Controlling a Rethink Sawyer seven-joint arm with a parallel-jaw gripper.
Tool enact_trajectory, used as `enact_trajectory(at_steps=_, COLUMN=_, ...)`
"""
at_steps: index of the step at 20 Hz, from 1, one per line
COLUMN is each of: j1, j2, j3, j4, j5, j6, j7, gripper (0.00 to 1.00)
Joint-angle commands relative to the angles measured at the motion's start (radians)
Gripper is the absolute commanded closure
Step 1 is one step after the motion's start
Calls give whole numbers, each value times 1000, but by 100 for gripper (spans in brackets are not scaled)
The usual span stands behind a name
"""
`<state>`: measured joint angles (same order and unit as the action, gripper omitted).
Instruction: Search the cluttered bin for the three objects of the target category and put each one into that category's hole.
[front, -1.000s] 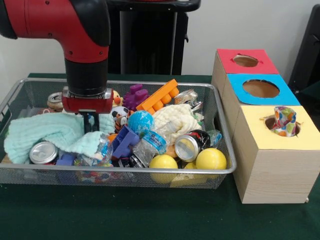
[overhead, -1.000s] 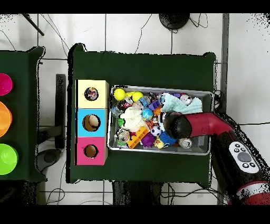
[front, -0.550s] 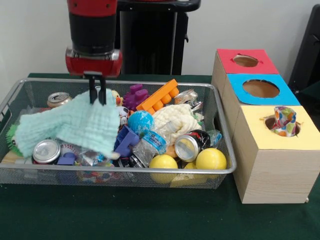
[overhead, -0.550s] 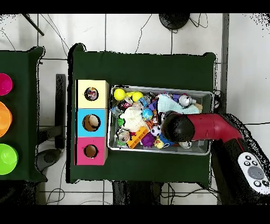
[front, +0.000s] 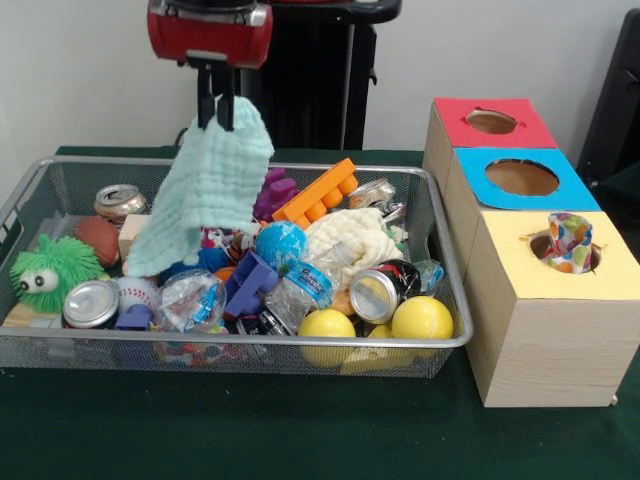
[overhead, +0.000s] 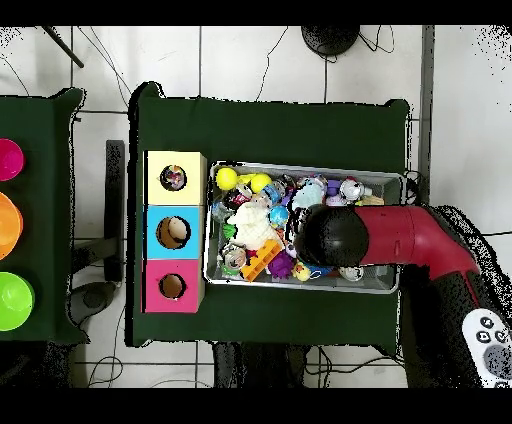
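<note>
Pincer (front: 216, 108) pinched shut on the top corner of a mint washcloth (front: 208, 190), high above the wire basket (front: 440, 262). Cloth hanging free, lower edge dangling just over the clutter at the basket's left half in the front view. Below it: a green fuzzy toy (front: 45, 274), soda cans, a baseball, a crumpled bottle. Beside the basket, a row of three boxes: a red-topped box (front: 490, 121), a blue-topped box (front: 520, 178), a yellow-topped box (front: 555, 262) with a patterned cloth (front: 568, 242) already poking from its hole. Step in hand, apparently: carrying the cloth. Next, likely: across to the yellow box, hem centred over the hole, then release.
</note>
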<state>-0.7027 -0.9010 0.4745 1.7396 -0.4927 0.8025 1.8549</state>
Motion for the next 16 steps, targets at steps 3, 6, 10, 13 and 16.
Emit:
enact_trajectory(at_steps=3, j1=8, j2=-94, j3=64, j4=61, j5=69, j6=150, j7=-158, gripper=100)
enact_trajectory(at_steps=6, j1=10, j2=-128, j3=64, j4=77, j5=93, j6=170, j7=-160, gripper=100)
enact_trajectory(at_steps=10, j1=4, j2=-184, j3=65, j4=99, j5=125, j6=202, j7=-185, gripper=100)
enact_trajectory(at_steps=13, j1=-17, j2=-233, j3=68, j4=119, j5=149, j6=222, j7=-224, gripper=100)
enact_trajectory(at_steps=16, j1=-45, j2=-259, j3=72, j4=141, j5=164, j6=220, j7=-259, gripper=100)
